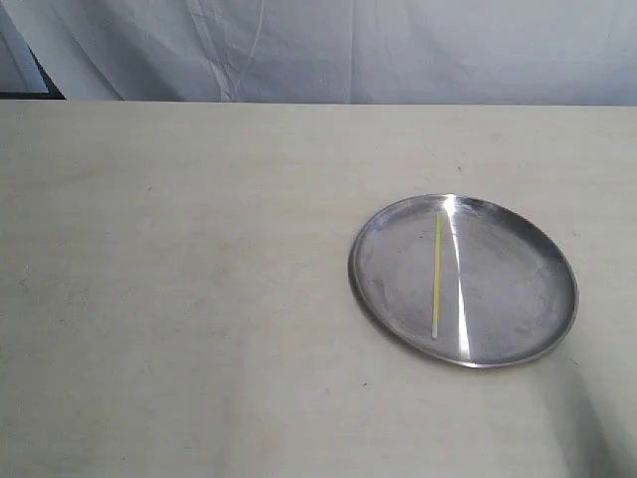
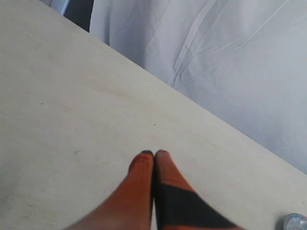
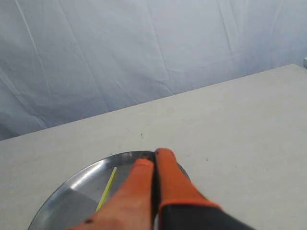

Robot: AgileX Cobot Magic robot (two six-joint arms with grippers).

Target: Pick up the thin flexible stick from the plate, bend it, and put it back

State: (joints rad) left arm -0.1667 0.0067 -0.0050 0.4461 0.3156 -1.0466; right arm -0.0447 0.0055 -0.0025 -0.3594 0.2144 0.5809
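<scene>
Thin flexible stick lies straight and flat inside the plate, so pickup looks not yet begun. Right claw, tips together, hangs near the plate, likely staged to grab. Left claw, tips together, sits over bare counter, away from the plate.

Soft, even light leaves one glare streak across the plate.

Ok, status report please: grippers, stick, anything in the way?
Left gripper shut, empty, over table. Right gripper shut, empty, near plate. Stick lies straight in plate, untouched. No obstacle seen.
</scene>
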